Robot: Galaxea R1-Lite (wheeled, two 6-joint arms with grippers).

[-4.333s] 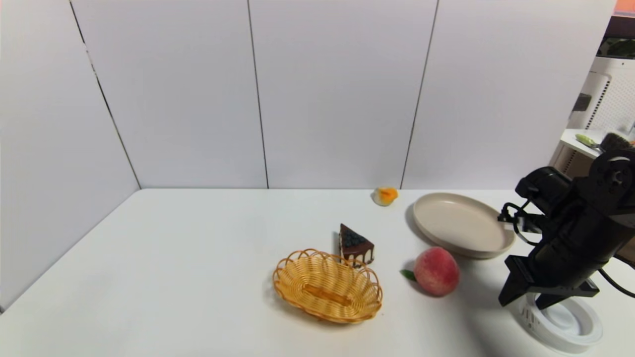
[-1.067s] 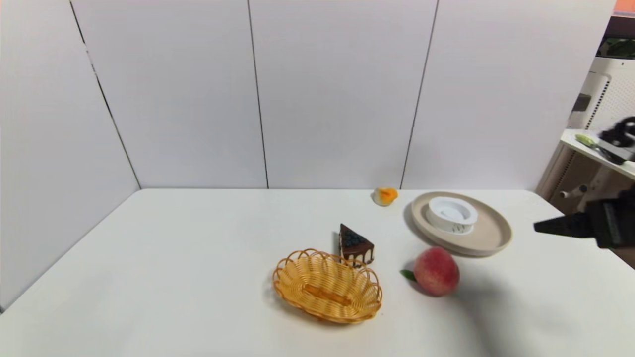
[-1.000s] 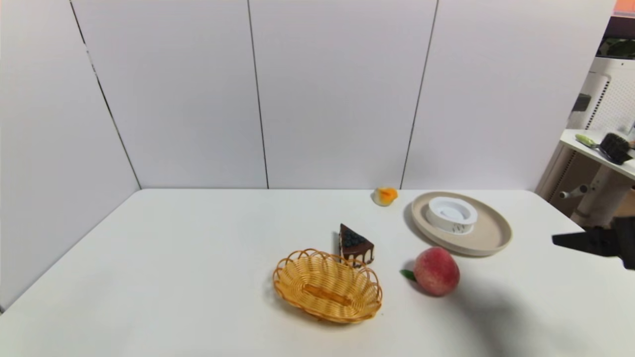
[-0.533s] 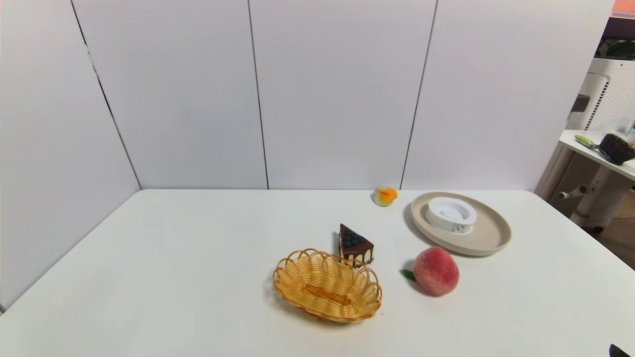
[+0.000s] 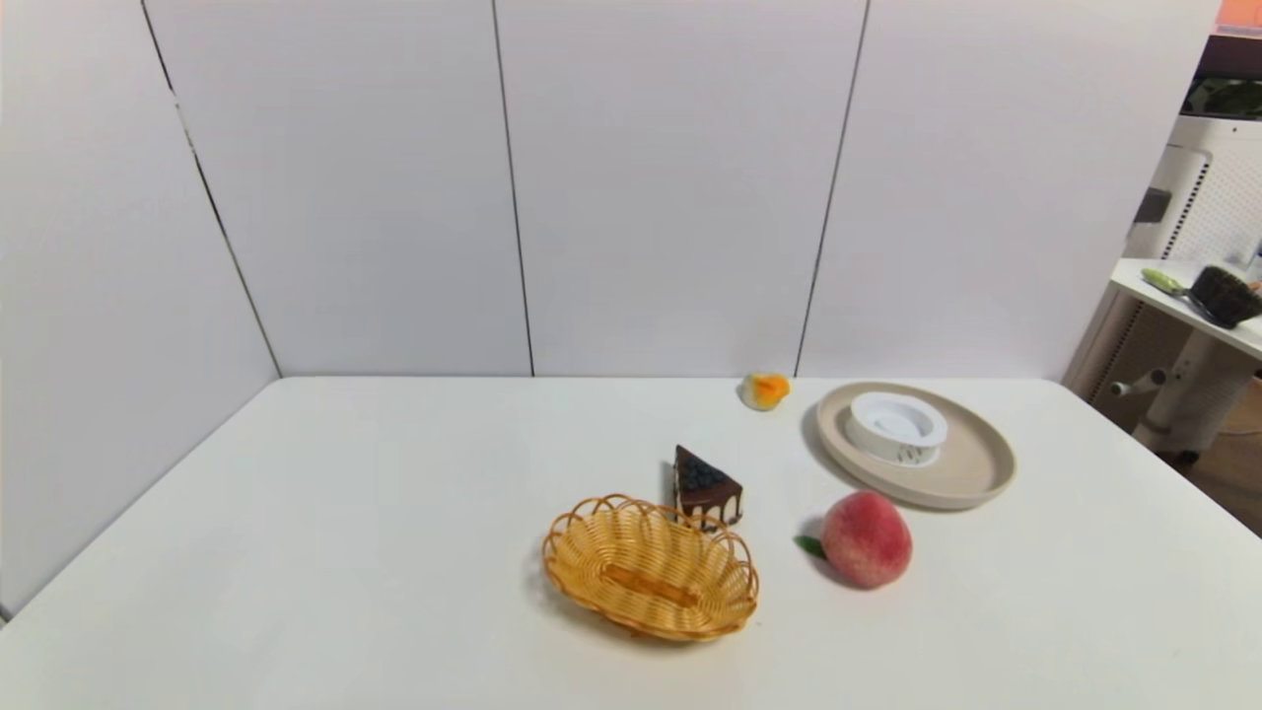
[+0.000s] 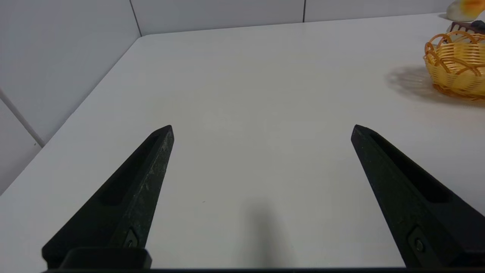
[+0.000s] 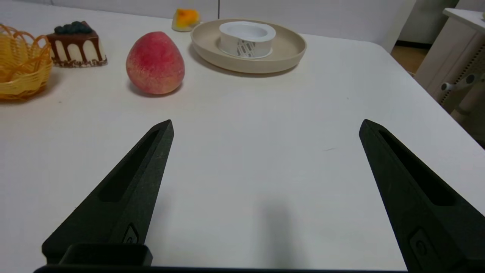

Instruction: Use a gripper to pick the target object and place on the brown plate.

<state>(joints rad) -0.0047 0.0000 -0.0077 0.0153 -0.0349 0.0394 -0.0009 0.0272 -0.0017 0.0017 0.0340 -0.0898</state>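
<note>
Left claw (image 6: 261,129): prongs spread wide, nothing between them, low over bare surface (image 6: 242,76). The yellow basket (image 6: 456,62) sits well ahead of it and off toward its right prong, with a slice of chocolate cake (image 6: 468,26) just behind the basket. Idle, parked at the near left.

Right claw (image 7: 265,125): prongs also spread wide, gripping nothing, low over the surface at the near right. Neither claw shows in the head view.

Step status, my read: the place looks done. The white ring dish (image 5: 897,427) sits inside the tan plate (image 5: 971,473), flat on its base and apart from the claw. From the right claw the plate (image 7: 288,53) is well ahead, roughly centred between the prongs; the peach (image 7: 155,62) is nearer and off toward the left prong.

Next move: probably none beyond holding the arms clear. If a re-seat is wanted, the right claw has the straight line in, passing beside the peach.

Dish (image 7: 247,38) look: low, round, white plastic, raised rim, sunken centre, small slots in the side wall facing the claw. It sits toward the plate's back-left, not centred, fully within the rim.
</note>
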